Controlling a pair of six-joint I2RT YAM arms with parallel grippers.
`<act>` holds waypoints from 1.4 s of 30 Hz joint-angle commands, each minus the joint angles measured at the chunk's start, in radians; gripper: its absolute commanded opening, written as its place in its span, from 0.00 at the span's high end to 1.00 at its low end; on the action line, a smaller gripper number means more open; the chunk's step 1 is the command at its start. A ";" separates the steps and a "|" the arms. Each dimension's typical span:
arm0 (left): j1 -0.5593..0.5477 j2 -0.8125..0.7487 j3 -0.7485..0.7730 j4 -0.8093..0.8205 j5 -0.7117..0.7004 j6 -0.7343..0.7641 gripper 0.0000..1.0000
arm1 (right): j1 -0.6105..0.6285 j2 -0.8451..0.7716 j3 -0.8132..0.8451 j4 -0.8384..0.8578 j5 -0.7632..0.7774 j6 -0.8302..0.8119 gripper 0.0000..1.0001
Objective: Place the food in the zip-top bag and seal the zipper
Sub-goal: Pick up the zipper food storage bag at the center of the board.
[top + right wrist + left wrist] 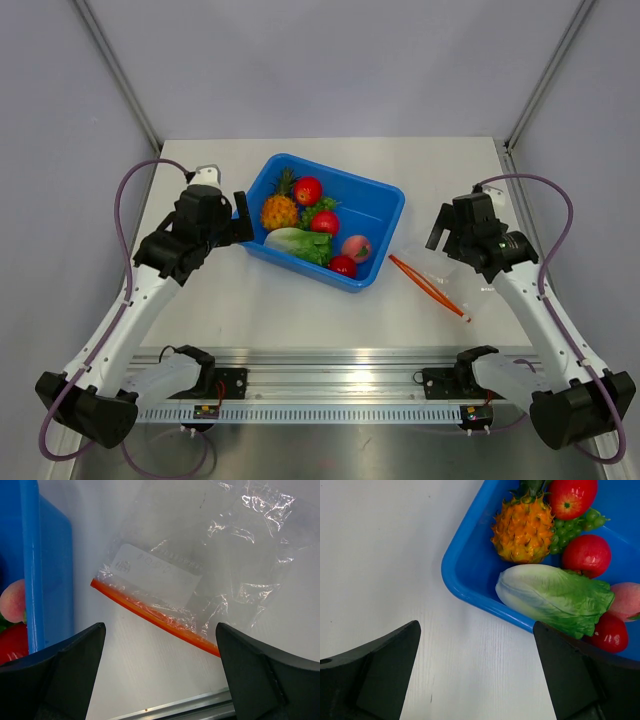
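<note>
Where the zip-top bag point(200, 555) lies: flat on the white desk point(220, 300), just right of the blue tub point(378, 205) and not touching it.
Bag's look: clear, crinkled plastic with bright glints and a pale printed patch near the mouth.
Zipper point(150, 612): a thin orange-red strip along the mouth edge, running diagonally across the desk.
Food: all of it sits in the tub, apart from the bag.
Pineapple point(525, 530): orange-yellow and spiky with a dark green crown, at the tub's left end.
Cabbage point(555, 597): pale stem and green leaves, lying on its side along the near wall.
Peach point(356, 248): pink, beside the cabbage's leafy end.
Red fruits point(308, 190): three, round and glossy; one is by the pineapple, one mid-tub, one at the near wall next to the peach.
Grapes point(575, 522): a small green cluster between two red fruits.
Left fingers point(370, 675): spread wide, gripping nothing, over the desk at the tub's left corner.
Right fingers point(55, 680): spread wide, gripping nothing, above the zipper.
</note>
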 commanded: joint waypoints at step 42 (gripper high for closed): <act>-0.002 0.046 0.036 0.008 0.136 0.099 0.01 | 0.001 0.467 0.132 -0.152 -0.119 -0.178 0.07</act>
